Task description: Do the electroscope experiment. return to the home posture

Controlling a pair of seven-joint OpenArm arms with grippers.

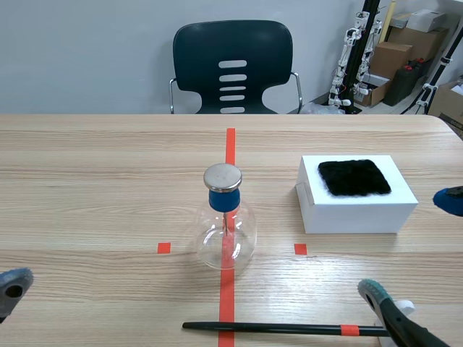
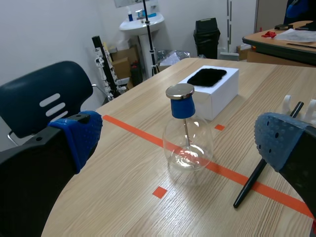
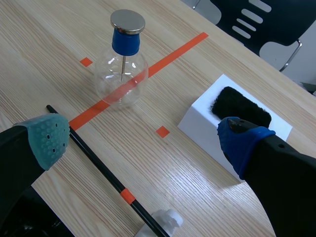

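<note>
Grippers first: your left gripper (image 2: 180,140) is hanging with its fingers spread wide and nothing between them, and your right gripper (image 3: 144,138) is likewise standing open and empty. Just ahead of them the black rod (image 1: 275,329) is lying flat across the red centre line, its far-right end resting at a small white holder (image 3: 163,219). It is looking thin, stiff and light, and likely to roll, so you would be pinching it near its orange band. Beyond it the electroscope (image 1: 226,228) is standing upright on the line. Its glass flask is fragile, so the blue stopper neck is the safer hold. Farther right, a black fur pad (image 1: 354,177) is sitting on a white box (image 1: 354,213). With nothing held, you are probably only retracting home, so keep clear of the glass.
</note>
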